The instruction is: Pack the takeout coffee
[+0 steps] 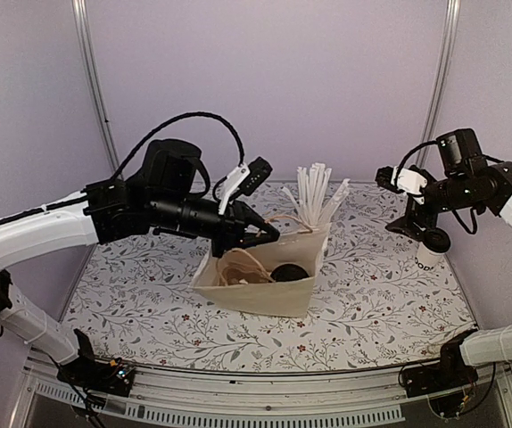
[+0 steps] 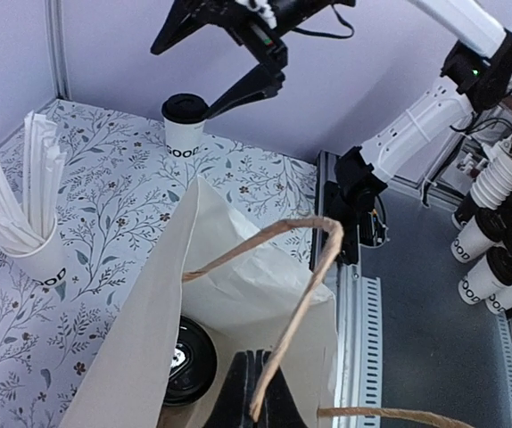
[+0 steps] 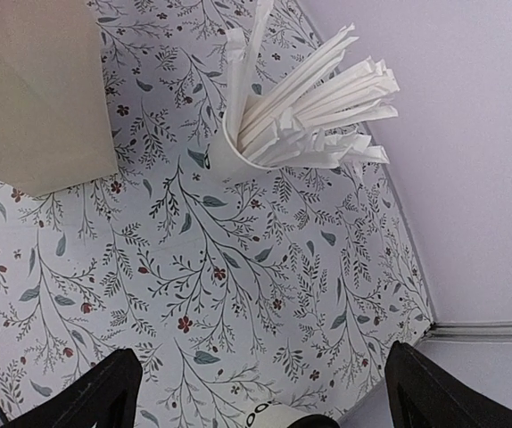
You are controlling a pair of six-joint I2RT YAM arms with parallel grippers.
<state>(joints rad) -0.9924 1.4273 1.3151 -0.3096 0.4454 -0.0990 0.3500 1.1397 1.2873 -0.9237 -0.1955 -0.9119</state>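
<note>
Takeout coffee, a wide white paper cup with dark block lettering and a black round plastic lid (image 1: 429, 257), stands upright on the flower-patterned desk (image 1: 372, 299) at its far right side. The right hand (image 1: 427, 230) hangs directly above it. In the right wrist view the two black fingers (image 3: 86, 392) are spread wide at either side of the picture, and the cup's top edge (image 3: 278, 417) shows between them at the bottom, not yet gripped. From the left wrist view the same cup (image 2: 185, 129) sits just under the spread fingers of the right hand (image 2: 182, 80).

A cream paper bag with twisted brown handles (image 1: 256, 283) stands open at the middle of the desk, well to the left of the cup. The left hand (image 1: 269, 234) is above the rim of the bag, and its fingers (image 2: 247, 397) look pressed together on a twisted handle, apparently holding the mouth open. A second black round lid (image 2: 189, 357) already lies inside the bag.

A white cup full of long white straws (image 1: 314, 203) stands just behind the bag, between it and the far wall.

The right arm is much the nearer to the cup. The cup's long axis is vertical, so the move seems to call for a side grip, a lift, then a carry leftward over the bag's mouth.
</note>
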